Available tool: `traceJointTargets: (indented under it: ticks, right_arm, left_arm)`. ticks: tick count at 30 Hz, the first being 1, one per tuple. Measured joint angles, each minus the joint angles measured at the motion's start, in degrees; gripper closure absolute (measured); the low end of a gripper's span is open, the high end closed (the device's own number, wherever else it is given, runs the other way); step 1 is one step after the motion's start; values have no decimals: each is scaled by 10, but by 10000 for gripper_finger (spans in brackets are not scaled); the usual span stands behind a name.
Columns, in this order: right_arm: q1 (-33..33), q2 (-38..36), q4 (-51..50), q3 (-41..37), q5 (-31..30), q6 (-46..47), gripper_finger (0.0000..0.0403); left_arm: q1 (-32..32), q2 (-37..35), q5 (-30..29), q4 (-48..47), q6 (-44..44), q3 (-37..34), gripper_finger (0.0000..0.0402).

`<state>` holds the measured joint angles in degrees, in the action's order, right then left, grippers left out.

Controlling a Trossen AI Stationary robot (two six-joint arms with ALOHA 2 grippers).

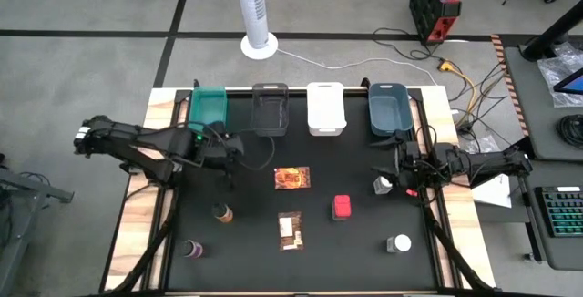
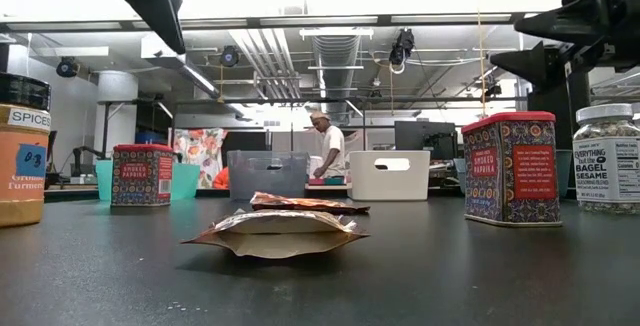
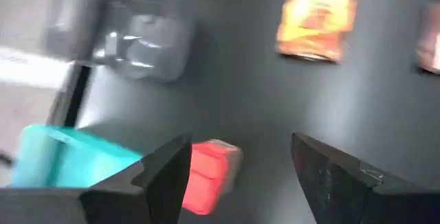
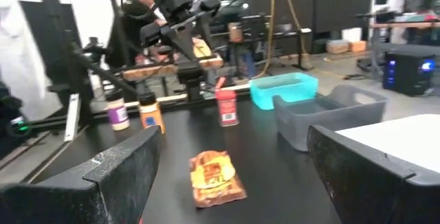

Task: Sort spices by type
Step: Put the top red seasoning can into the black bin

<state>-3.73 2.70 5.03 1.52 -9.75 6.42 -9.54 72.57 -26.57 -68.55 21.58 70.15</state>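
Bins point(image 1: 326, 107) line far edge; left end effector point(image 1: 230, 162) open above red tub point(image 3: 206, 176); right end effector point(image 1: 393, 171) open.

Black table point(image 1: 246, 251) carrying teal bin point(image 1: 209, 107), grey bin point(image 1: 271, 108), white bin point(image 1: 326, 108), blue bin point(image 1: 391, 108) along far edge. Red tub point(image 1: 342, 208) showing mid-table, orange-brown packet point(image 1: 291, 179) glowing nearby, purple bottle point(image 1: 192, 249) sitting toward near-left corner.
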Motion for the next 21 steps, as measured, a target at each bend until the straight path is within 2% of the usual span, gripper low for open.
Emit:
traceJointTargets:
  ticks: [6, 9, 13, 16, 21]
  right_arm:
    - [0, 0, 0, 0, -20, -3, 48]
    - [0, 0, 2, 0, -24, -3, 48]
    - [0, 4, 42, 0, -24, -1, 48]
    - [0, 18, 86, 0, -24, -15, 48]
    - [0, 68, 173, 0, -24, -24, 48]
  left_arm:
    - [19, -25, -5, 18, -9, -19, 168]
    - [19, -24, -2, 75, -55, -25, 168]
    - [19, -9, 33, 155, -120, -32, 168]
    - [20, 6, 66, 158, -150, -38, 168]
    - [23, 17, 86, 120, -154, -58, 168]
